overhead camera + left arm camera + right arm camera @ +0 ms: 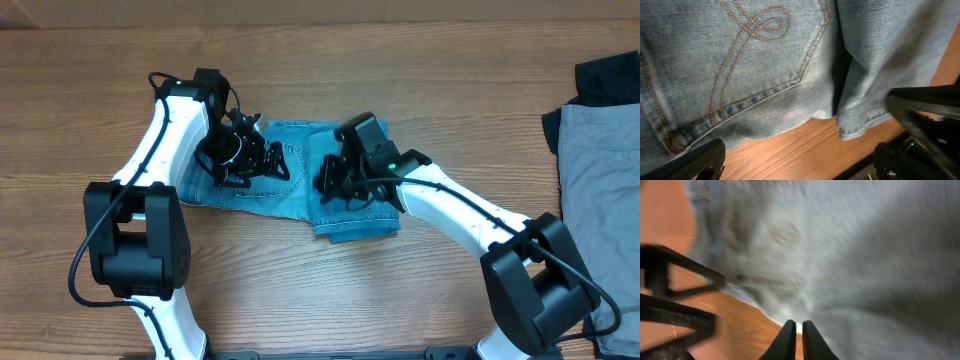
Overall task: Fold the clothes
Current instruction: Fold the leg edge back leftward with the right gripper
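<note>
The light blue denim jeans (285, 185) lie folded on the wooden table at the centre. My left gripper (245, 155) hovers over their left part, open and empty. In the left wrist view the fingers (800, 162) are spread wide over the table, just in front of a stitched back pocket (750, 55). My right gripper (335, 180) is over the jeans' right part. In the blurred right wrist view its fingers (796, 330) are shut at the denim's edge (850, 270), with no cloth seen between them. Grey trousers (600, 170) and a black garment (605, 80) lie at the far right.
The table's front edge with a black rail (875, 165) shows in the left wrist view. The two arm bases stand at the front left (135, 240) and front right (535, 280). Bare wood surrounds the jeans.
</note>
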Available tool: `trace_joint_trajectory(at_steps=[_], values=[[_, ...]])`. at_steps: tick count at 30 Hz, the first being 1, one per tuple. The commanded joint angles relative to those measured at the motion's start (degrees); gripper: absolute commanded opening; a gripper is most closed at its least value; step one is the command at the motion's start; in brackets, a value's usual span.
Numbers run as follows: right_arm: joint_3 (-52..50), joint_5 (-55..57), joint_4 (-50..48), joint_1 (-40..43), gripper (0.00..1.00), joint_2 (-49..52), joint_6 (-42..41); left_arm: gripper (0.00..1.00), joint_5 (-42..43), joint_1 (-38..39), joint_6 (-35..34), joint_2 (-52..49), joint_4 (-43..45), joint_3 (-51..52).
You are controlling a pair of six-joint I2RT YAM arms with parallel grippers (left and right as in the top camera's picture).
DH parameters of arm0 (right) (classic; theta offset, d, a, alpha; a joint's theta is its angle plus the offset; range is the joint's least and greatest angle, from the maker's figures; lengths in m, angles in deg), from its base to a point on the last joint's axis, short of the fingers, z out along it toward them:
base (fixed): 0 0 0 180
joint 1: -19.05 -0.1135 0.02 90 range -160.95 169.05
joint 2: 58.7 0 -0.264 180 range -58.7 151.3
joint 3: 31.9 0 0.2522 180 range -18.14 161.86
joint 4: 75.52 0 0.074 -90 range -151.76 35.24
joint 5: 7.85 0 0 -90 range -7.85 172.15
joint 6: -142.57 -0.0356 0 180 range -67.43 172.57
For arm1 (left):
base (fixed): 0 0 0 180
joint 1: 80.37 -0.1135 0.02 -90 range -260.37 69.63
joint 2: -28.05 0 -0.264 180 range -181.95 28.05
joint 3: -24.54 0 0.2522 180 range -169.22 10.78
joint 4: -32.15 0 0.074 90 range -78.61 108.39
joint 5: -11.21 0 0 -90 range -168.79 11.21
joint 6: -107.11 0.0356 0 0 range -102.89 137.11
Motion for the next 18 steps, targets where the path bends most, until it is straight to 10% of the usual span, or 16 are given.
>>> trace_joint_trajectory(at_steps=[1, 4, 8, 18], values=[[1.46, 1.05, -1.31, 0.00, 0.09, -0.81, 0.61, 0.97, -1.11, 0.15, -0.44, 1.38, -0.20, -0.42], [1.46, 0.07, -3.28, 0.00, 0.10, -0.20, 0.46, 0.97, -1.33, 0.13, -0.59, 1.38, -0.22, -0.42], [1.46, 1.09, -4.70, 0.00, 0.53, 0.72, 0.66, 0.97, -1.77, 0.11, -0.57, 1.38, -0.85, -0.42], [1.46, -2.08, -14.53, 0.28, 0.25, 8.48, 3.63, 0.97, -1.77, 0.11, -0.57, 1.38, -0.83, -0.42]])
